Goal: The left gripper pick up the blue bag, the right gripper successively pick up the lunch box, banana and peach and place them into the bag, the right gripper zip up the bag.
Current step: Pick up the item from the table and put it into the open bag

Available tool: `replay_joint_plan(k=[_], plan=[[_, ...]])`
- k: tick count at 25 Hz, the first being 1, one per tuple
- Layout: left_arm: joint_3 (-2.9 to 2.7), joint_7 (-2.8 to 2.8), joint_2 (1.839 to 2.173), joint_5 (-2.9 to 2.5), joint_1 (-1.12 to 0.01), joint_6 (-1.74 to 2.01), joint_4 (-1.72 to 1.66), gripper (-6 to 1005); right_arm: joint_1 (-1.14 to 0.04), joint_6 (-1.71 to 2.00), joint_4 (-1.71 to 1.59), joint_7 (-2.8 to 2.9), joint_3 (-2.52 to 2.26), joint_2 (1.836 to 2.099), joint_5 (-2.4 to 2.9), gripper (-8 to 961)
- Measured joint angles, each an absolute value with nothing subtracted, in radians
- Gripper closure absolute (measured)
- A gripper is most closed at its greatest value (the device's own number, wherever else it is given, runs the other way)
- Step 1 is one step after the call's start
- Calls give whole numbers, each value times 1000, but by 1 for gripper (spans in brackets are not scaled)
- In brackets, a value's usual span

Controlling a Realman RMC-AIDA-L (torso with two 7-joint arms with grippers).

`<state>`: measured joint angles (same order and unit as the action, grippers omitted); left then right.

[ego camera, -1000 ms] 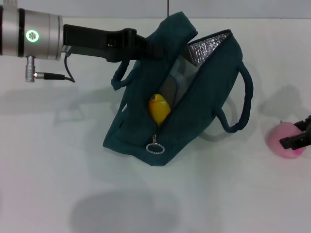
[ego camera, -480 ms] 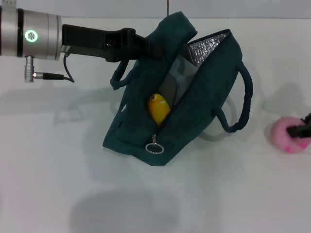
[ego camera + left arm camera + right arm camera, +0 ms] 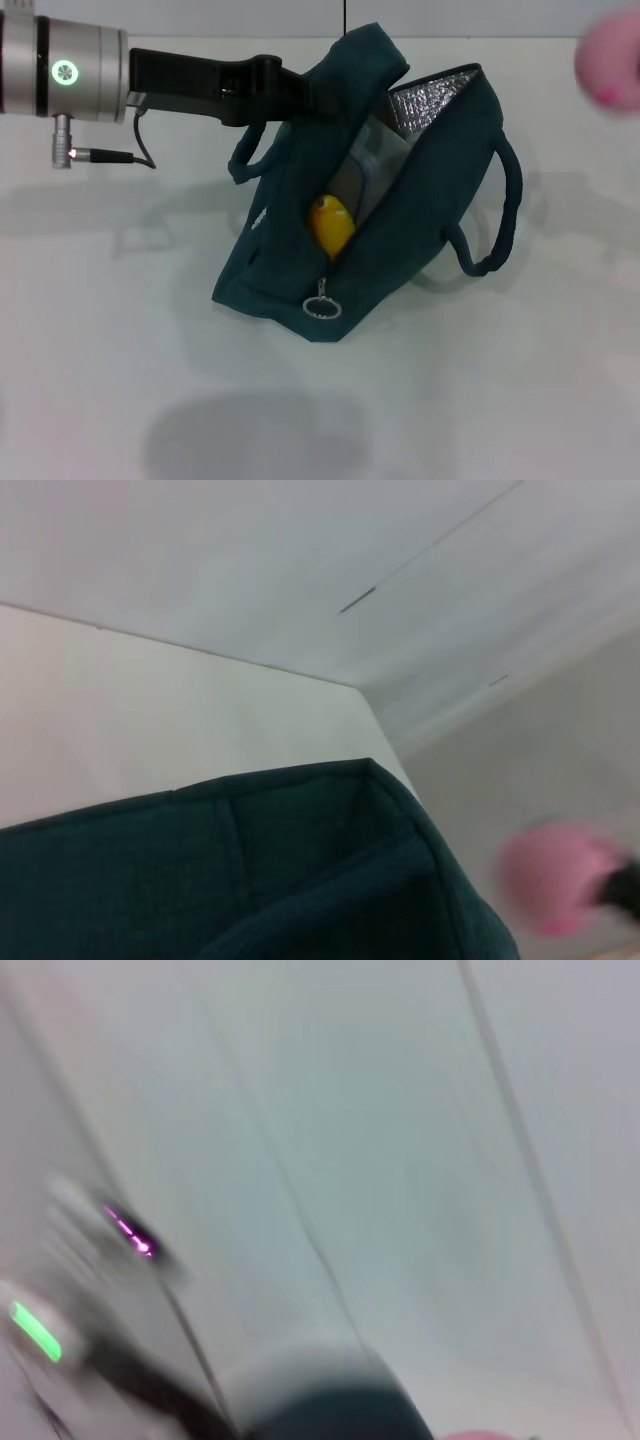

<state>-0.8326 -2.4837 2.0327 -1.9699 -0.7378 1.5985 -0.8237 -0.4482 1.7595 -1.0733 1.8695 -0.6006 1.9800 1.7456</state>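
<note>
The banana [image 3: 330,225] lies in the bag [image 3: 300,280]; the peach [image 3: 610,65] is up at its right.

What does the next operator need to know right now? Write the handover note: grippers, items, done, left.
Left gripper: clamped on the upper edge of the dark blue fabric bag, holding it open on the white table.
Right gripper: not visible in the head view; the round pink peach is in the air at the upper right, apparently being carried.
Done: the clear lunch box and yellow banana are inside the bag.
Left: drop the peach in, then pull the metal zipper ring to close.
</note>
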Motion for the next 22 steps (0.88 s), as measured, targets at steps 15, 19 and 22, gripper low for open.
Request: replay_joint_plan(k=[15,19,22], plan=[[-836,-2489,2036,-1958,-760,1600,-824,945,-624,1644,-669,1456,-916,2010,1603,874],[-836,-2489,2036,-1958,-761,1600,-824,945,-641,1561,-659,1445,-1030,2014,1610,906],[-836,-2489,2036,-1957,-761,1600,-824,945,-653,1512,-650,1444,-1099,2017,1609,914]])
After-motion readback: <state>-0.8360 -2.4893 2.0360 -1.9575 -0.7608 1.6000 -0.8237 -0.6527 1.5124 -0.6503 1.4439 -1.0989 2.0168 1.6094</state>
